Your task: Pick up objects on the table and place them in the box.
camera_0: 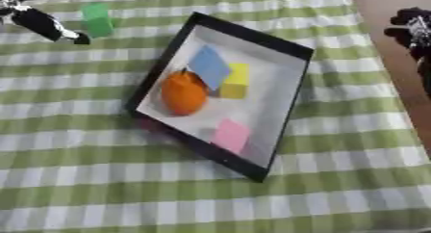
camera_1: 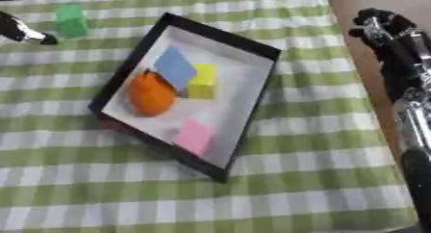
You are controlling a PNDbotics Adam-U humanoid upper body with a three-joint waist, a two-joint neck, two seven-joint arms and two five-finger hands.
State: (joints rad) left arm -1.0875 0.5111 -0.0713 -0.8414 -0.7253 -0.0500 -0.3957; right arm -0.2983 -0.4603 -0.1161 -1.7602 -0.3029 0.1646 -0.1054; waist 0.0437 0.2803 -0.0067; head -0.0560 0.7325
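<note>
A black-rimmed box [camera_0: 290, 107] with a white floor lies askew on the green checked cloth. Inside it are an orange fruit [camera_0: 183, 93], a blue block [camera_0: 209, 66], a yellow block [camera_0: 235, 81] and a pink block [camera_0: 230, 135]. A green block [camera_0: 97, 19] stands on the cloth at the far left, outside the box. My left hand [camera_0: 46, 24] reaches in from the upper left, its straight fingers ending just left of the green block, apart from it. My right hand [camera_1: 386, 27] hangs at the right edge beyond the cloth, fingers open, holding nothing.
The cloth's right edge [camera_1: 358, 83] gives way to a brown floor strip beside my right arm [camera_1: 412, 111]. Open cloth spreads below and to the left of the box.
</note>
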